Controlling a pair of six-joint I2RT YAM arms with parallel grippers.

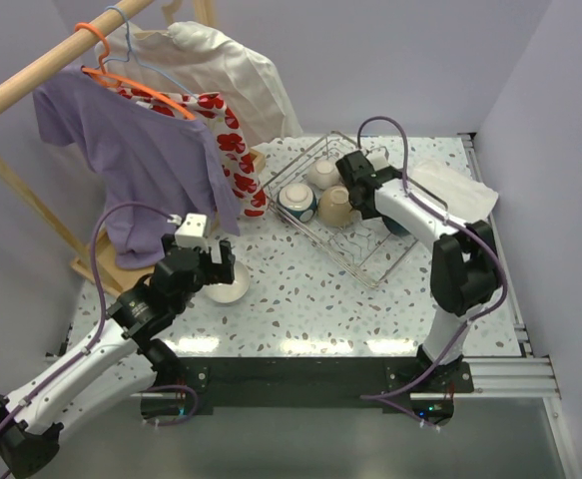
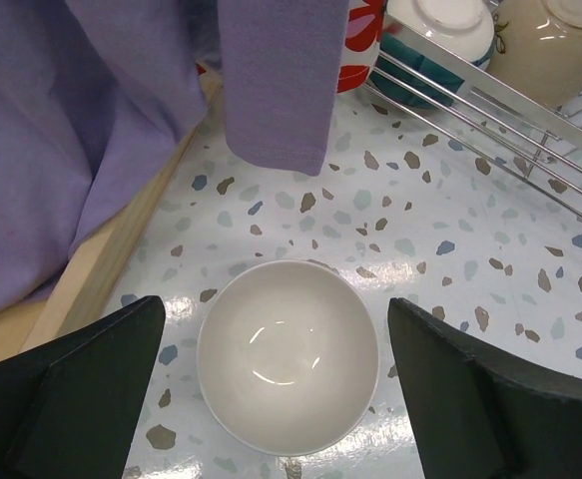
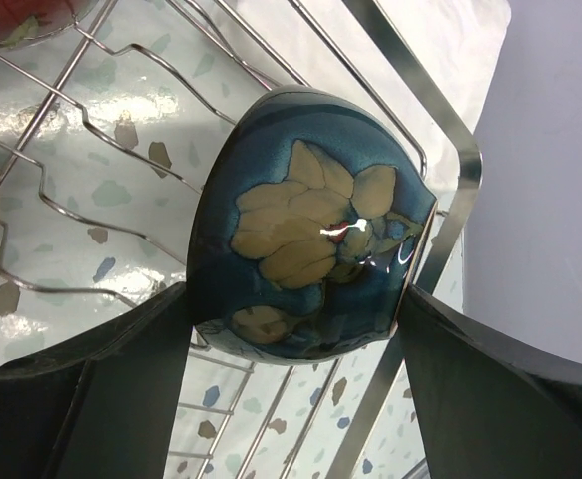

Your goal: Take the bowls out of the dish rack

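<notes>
1. The dish rack [image 3: 467, 170] stands on the far right part of the speckled worktop [image 1: 310, 299], close to the far edge.
2. The right gripper [image 3: 295, 299] is inside the rack. Its two fingers lie against opposite sides of the dark blue bowl [image 3: 310, 230], so it grips this bowl.
3. This bowl is tipped on its side, with its pale flower pattern turned to the wrist camera. It leans at the rack's rim, on the side toward the worktop's right edge.
4. At the rack's left end a teal-banded bowl [image 1: 297, 200] and a beige bowl [image 1: 334, 207] sit side by side.
5. The left gripper [image 1: 214, 267] is wide open and holds nothing. It hovers over the white bowl [image 2: 288, 354], with one finger at each side, apart from it.
6. The white bowl stands upright on the left part of the worktop, nearer the near edge, well apart from the rack.
7. A purple shirt [image 1: 141, 160] hangs at the left edge, and its sleeve ends just beyond the white bowl.
</notes>
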